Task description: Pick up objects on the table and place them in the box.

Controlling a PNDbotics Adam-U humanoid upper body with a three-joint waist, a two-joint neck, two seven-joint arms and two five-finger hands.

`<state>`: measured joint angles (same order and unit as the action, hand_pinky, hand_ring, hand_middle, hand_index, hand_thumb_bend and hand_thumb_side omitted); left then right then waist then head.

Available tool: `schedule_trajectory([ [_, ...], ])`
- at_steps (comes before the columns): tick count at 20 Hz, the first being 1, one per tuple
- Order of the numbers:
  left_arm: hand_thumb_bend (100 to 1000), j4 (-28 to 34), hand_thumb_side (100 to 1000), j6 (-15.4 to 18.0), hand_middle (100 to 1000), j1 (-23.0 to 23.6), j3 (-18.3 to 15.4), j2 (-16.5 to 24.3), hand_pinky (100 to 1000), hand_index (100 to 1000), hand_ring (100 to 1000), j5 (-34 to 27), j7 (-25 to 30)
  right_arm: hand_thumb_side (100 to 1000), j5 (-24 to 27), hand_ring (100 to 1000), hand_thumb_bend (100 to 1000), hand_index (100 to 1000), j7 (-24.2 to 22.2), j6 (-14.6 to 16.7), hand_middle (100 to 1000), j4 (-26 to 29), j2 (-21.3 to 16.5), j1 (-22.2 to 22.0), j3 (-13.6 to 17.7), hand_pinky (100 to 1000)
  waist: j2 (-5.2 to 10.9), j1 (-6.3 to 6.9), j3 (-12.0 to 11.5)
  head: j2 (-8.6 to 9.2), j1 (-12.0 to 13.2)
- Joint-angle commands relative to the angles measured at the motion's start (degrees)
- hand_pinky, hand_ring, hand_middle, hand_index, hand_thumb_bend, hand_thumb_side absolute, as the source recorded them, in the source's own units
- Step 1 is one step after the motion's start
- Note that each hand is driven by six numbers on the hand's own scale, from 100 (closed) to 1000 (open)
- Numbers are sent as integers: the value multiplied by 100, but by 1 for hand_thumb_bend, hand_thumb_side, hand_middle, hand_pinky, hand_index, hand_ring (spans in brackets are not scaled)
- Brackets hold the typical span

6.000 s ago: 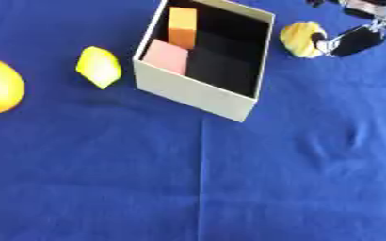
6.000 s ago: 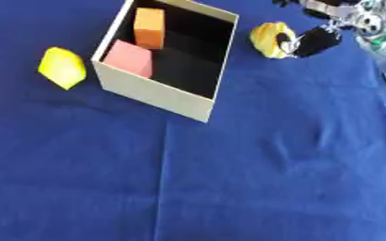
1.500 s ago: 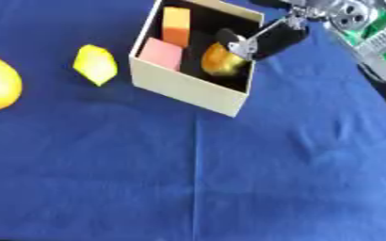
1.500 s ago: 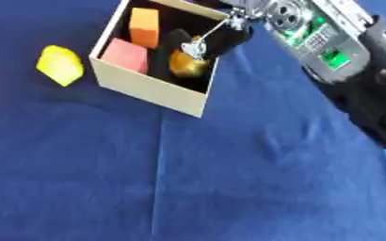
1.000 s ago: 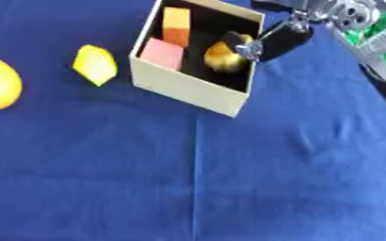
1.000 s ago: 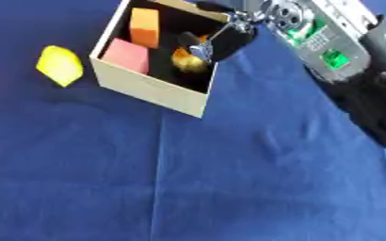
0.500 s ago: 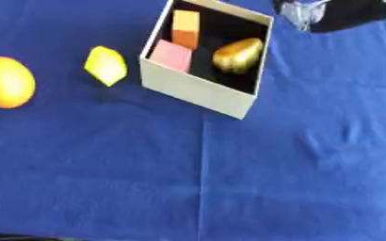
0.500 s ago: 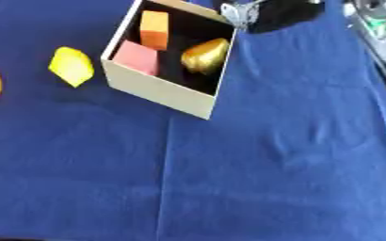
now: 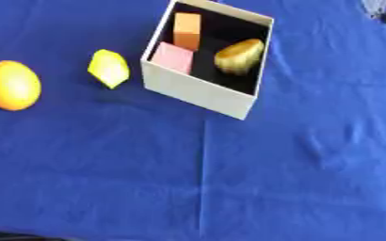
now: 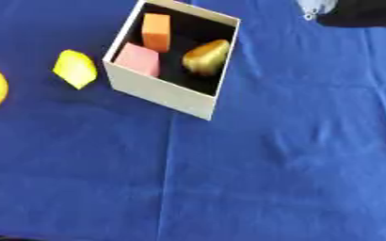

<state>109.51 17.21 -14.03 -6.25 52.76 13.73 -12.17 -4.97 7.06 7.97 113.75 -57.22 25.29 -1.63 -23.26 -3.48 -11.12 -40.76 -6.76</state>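
Three things lie inside the open white cardboard box (image 9: pixel 198 92) on the blue-clothed table (image 9: pixel 254 179): an orange block (image 9: pixel 186 29), a pink block (image 9: pixel 172 57) and a golden-brown rounded object (image 9: pixel 238 56); no writing can be read anywhere. Left of the box, apart from it, lie a yellow angular object (image 9: pixel 109 68) and a round orange fruit (image 9: pixel 11 85). The right robot hand (image 10: pixel 357 12) is a dark blurred shape at the top edge, fuller in the right eye view; I cannot tell if its fingers are apart or together.

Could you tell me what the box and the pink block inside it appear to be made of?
The box looks like matte cardboard or thin board: pale beige flat walls, a dark inside, no shine. The pink block looks like foam or painted wood: an even matte colour and soft edges. The views cannot settle which.
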Motion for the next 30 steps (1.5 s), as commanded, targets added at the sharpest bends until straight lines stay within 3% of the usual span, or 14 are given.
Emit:
schedule_trajectory([
  [1,232,2,199,32,768,20,-21,439,839,882,794,195,10,100,-125,863,100,862,439,201,807,84,-241,-304,295,904,146,44,27,6,18],
  [8,368,-242,100,53,776,-21,109,933,838,893,815,806,349,100,-541,858,100,860,1166,366,803,84,-90,-1107,578,904,174,62,130,20,77],
  [17,621,-1118,100,346,823,-388,282,1210,871,913,860,1274,1883,100,-628,856,100,861,1325,291,805,84,4,-1225,591,906,187,82,153,-19,101],
  [19,658,-1308,138,367,825,-454,351,1262,875,914,863,1313,2205,100,-635,855,100,861,1317,270,804,84,24,-1220,579,906,181,85,151,-21,103],
  [21,659,-1439,212,425,828,-523,442,1282,882,917,867,1325,2505,100,-639,855,100,860,1293,237,805,84,45,-1215,560,907,175,83,155,-22,109],
  [25,677,-1562,273,539,828,-666,592,1274,884,919,869,1247,2953,100,-632,853,100,860,1246,153,804,84,81,-1199,516,908,161,84,162,-20,113],
  [30,624,-1874,167,486,814,-983,827,1178,873,909,856,1151,3202,100,-597,850,100,861,1187,92,802,84,129,-1172,459,910,148,103,183,-18,133],
])
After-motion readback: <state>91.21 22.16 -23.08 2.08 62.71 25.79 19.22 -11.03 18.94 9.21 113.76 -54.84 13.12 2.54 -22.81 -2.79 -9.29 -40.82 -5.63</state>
